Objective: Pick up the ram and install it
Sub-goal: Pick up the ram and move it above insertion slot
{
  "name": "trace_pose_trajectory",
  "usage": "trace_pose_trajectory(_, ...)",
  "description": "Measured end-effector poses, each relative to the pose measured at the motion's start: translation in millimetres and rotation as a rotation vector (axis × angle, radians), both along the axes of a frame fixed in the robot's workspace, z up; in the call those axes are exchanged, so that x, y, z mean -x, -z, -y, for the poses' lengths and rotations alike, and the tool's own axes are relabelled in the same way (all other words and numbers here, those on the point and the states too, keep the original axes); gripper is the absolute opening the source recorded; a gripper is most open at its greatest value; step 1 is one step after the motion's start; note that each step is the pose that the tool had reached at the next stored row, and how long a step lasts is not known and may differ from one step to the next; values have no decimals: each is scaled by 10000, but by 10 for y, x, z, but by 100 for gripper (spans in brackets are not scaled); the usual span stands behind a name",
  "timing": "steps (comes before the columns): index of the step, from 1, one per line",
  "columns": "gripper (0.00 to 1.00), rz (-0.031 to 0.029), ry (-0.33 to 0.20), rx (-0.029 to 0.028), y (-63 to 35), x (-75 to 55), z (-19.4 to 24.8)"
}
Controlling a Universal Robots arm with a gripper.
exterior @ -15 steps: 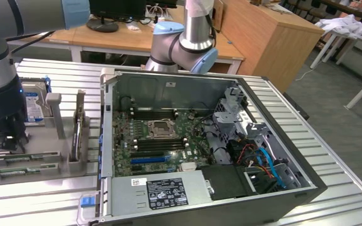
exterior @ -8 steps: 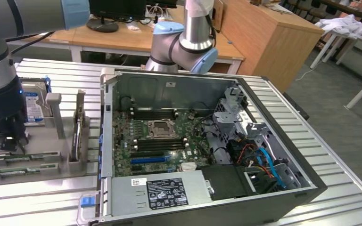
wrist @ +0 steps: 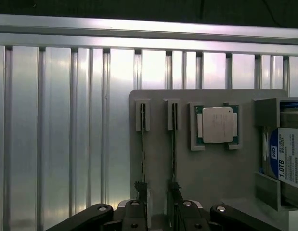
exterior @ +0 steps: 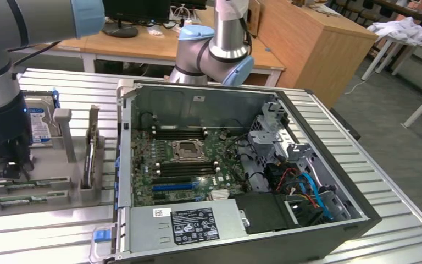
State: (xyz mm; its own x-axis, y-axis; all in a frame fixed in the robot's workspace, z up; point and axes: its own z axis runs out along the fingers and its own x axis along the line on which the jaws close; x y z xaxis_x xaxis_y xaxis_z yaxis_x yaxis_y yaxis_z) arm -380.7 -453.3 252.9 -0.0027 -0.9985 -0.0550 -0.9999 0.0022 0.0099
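The black gripper [exterior: 7, 168] hovers, jaws apart, above two long narrow green ram sticks [wrist: 174, 144] in the grey holder [wrist: 216, 173] at the exterior view's left. If it is off-centre, a finger could strike a stick's edge.

Table [wrist: 57, 144] silver, ribbed stripes. Tray [wrist: 216, 168] plain grey. Ram [exterior: 28, 185] green with dark chips. Chip [wrist: 217, 125] silver, green rim. Hard drive [wrist: 289, 161] label blue and white. Motherboard [exterior: 189, 165] green, case [exterior: 328, 231] black. Arm [exterior: 222, 33] grey, light-blue caps. Gripper [wrist: 157, 188] black.
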Motion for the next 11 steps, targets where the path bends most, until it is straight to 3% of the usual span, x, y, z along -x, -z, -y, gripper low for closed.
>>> trace_pose_trajectory(7,31,-2,0,1,44,0,4)
trace_pose_trajectory(11,31,-1,-1,0,46,0,35)
